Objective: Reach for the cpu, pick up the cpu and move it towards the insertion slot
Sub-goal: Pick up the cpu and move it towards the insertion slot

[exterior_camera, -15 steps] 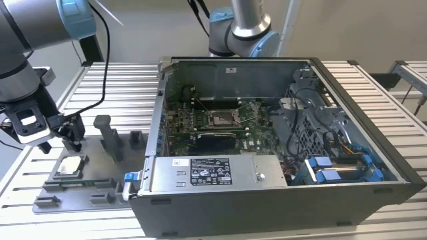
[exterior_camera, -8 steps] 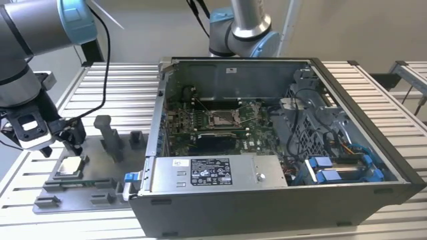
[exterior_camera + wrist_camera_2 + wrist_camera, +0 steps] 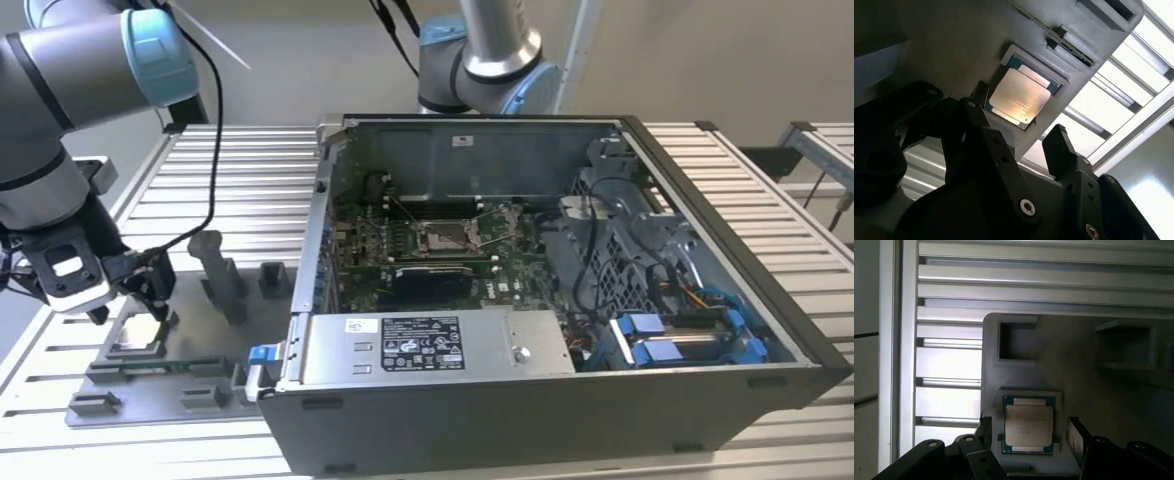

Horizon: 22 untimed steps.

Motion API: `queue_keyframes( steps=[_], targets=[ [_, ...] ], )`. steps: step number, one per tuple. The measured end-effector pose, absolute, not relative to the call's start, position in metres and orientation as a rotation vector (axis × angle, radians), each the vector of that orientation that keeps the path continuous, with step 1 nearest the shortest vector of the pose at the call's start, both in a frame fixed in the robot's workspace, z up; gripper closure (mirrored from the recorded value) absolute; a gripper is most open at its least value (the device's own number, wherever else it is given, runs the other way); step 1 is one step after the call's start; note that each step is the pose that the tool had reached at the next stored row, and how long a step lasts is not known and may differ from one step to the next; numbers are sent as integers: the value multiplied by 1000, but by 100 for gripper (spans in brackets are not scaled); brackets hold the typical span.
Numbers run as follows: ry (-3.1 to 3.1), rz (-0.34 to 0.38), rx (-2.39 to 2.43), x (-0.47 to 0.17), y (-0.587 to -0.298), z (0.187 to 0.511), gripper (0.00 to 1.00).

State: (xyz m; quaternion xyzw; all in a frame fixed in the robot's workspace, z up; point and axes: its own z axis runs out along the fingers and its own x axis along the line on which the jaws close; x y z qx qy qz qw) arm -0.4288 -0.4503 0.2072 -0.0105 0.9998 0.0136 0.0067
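- My gripper (image 3: 134, 288) hangs over the flat grey plastic fixture plate (image 3: 174, 372). The plate lies on the ribbed aluminium table (image 3: 240, 150), beside the open grey metal computer case (image 3: 534, 410) and toward the table's edge on the exterior view's left.
- The cpu (image 3: 1028, 426), a thin square chip with a silvery metal top face, lies flat in a shallow square pocket (image 3: 1029, 395) close to one edge of the fixture plate. The pocket walls locate the chip, so I can approach it squarely from above.
- My two black fingers (image 3: 1076, 435) stand wide apart in both wrist views, one on each side of the pocket, and they grip nothing. I judge the wide gap is there so the chip can pass between them without contact.
- As far as I can judge, neither finger touches the chip. The reach is nearly complete and the pick is not yet done.
- The insertion slot (image 3: 441, 237), a square socket with a shiny metal frame, sits mid-way across the green circuit board (image 3: 514, 255) inside the case, well apart from the cpu.
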Motion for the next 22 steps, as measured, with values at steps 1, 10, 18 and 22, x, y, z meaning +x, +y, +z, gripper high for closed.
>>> queue_keyframes(
  steps=[1,10,18,22],
  targets=[
    [3128,43,-33,-429,-450,206,0],
    [3128,43,-33,-429,-451,194,0],
    [3127,43,-33,-429,-455,190,0],
    [3128,43,-33,-429,-455,189,0]
  ],
)
